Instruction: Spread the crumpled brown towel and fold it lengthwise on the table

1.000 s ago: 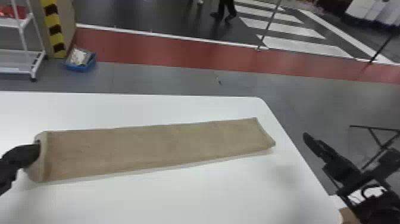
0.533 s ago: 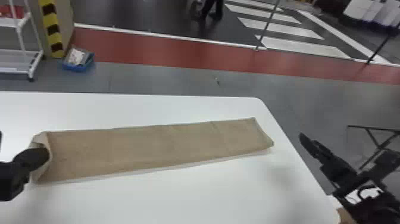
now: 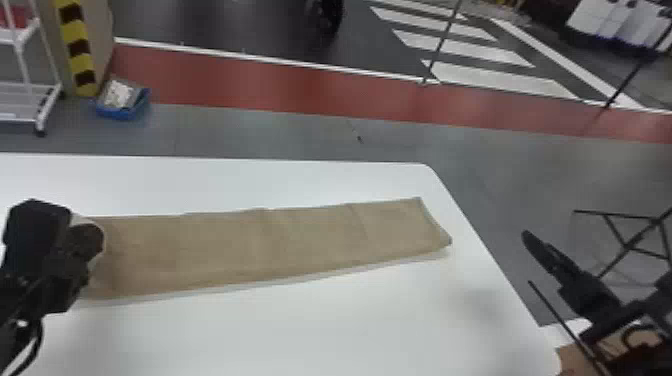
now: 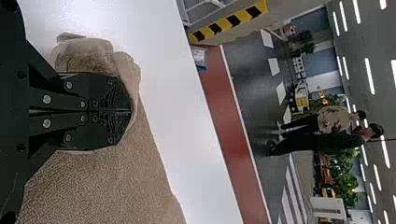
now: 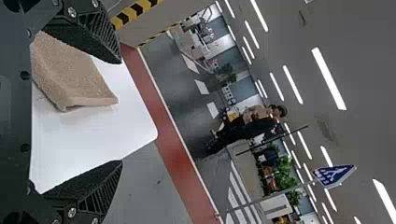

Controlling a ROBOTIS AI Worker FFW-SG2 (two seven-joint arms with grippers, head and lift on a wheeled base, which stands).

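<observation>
The brown towel (image 3: 270, 245) lies as a long flat strip across the table, its right end near the table's right edge. At its left end is my left gripper (image 3: 92, 240), over the towel. In the left wrist view, my left gripper (image 4: 130, 112) has its fingers together, with a curled fold of the towel (image 4: 100, 186) around their tips. My right gripper (image 3: 527, 257) is off the table's right side, apart from the towel. In the right wrist view, the fingers of my right gripper (image 5: 122, 112) stand wide apart, the towel's end (image 5: 74, 77) beyond them.
The white table (image 3: 320, 330) has its rounded far right corner behind the towel. On the floor beyond are a blue bin (image 3: 121, 102) and a white wheeled rack (image 3: 30, 100). A thin black stand (image 3: 627, 245) is beyond my right arm.
My left gripper has come farther into view at the towel's left end, moving right, and the curled edge there has shifted with it. The right arm has barely moved.
</observation>
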